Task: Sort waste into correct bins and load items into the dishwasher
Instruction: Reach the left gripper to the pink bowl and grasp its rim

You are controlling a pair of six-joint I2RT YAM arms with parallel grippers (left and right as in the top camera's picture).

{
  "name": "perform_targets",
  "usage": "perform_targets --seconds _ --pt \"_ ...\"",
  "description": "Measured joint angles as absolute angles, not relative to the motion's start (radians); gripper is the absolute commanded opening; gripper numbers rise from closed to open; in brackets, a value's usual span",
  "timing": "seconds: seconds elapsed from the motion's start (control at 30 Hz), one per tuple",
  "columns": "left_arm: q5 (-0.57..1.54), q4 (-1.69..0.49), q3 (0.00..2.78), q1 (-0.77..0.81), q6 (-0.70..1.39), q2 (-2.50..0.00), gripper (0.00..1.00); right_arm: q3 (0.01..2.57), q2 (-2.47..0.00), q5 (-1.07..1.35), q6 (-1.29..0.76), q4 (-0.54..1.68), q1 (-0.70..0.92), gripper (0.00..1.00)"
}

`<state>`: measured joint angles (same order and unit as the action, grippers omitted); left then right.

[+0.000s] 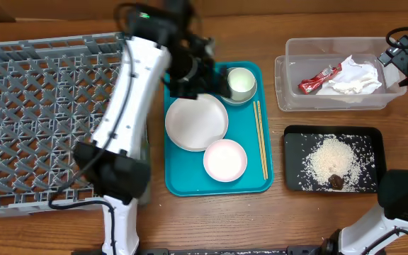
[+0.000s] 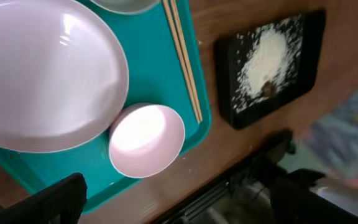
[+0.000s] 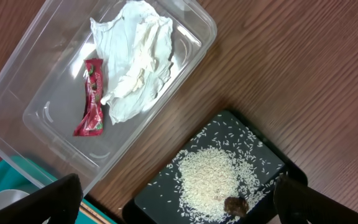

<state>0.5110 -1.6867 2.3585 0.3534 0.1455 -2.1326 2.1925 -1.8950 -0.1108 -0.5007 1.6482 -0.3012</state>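
Note:
A white plate [image 1: 195, 122], a pale bowl [image 1: 225, 159], a cup [image 1: 241, 83] and wooden chopsticks [image 1: 261, 138] lie on a teal tray [image 1: 250, 183]. The clear tub [image 1: 289, 88] holds the red wrapper [image 1: 319, 78] and the napkin [image 1: 356, 78]. The black tray [image 1: 296, 142] holds rice [image 1: 335, 161] and a brown lump [image 1: 336, 182]. The grey rack [image 1: 48, 51] stands at the left. My left gripper [image 1: 193, 71] is open and empty above the plate [image 2: 42, 74] and bowl [image 2: 146, 140]. My right gripper [image 1: 401, 55] is open and empty above the tub [image 3: 36, 118] and black tray [image 3: 160, 199].
The teal tray sits between the rack and the two bins. Bare wooden table [image 1: 331, 219] runs along the front edge. The left arm crosses over the rack's right side. The right arm's base is at the far right front.

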Motion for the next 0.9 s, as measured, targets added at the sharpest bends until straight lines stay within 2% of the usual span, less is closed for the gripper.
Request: perform_targets --seconds 0.17,0.23,0.33,0.4,0.53,0.6,0.77,0.9 --pt "0.34 -1.682 2.259 0.459 0.165 -1.98 1.0 2.193 -1.895 -0.11 -0.5 1.647 -0.301 1.0" --pt "0.294 -1.69 2.146 0.5 0.184 -1.829 1.0 2.193 -1.895 -0.109 -0.5 1.647 -0.301 1.0" --pt "0.27 -1.645 1.971 0.604 0.234 -1.71 0.94 2.193 -1.895 -0.109 -0.5 1.647 -0.301 1.0" --pt "0.26 -1.469 1.825 0.68 0.289 -1.718 0.94 2.193 -1.895 -0.109 -0.499 1.645 -0.301 1.0" --pt "0.215 -1.196 1.594 0.817 0.394 -1.766 0.82 2.193 -1.895 -0.108 -0.497 1.646 -0.301 1.0" --pt "0.167 -1.126 1.534 0.859 0.446 -1.77 0.81 2.193 -1.895 -0.108 -0.498 1.647 -0.301 1.0" --pt "0.064 -0.97 1.449 0.887 0.53 -1.782 0.7 2.193 -1.895 -0.109 -0.497 1.647 -0.301 1.0" --pt "0.008 -0.904 1.438 0.887 0.552 -1.859 0.69 2.193 -1.895 -0.109 -0.497 1.646 -0.301 1.0"
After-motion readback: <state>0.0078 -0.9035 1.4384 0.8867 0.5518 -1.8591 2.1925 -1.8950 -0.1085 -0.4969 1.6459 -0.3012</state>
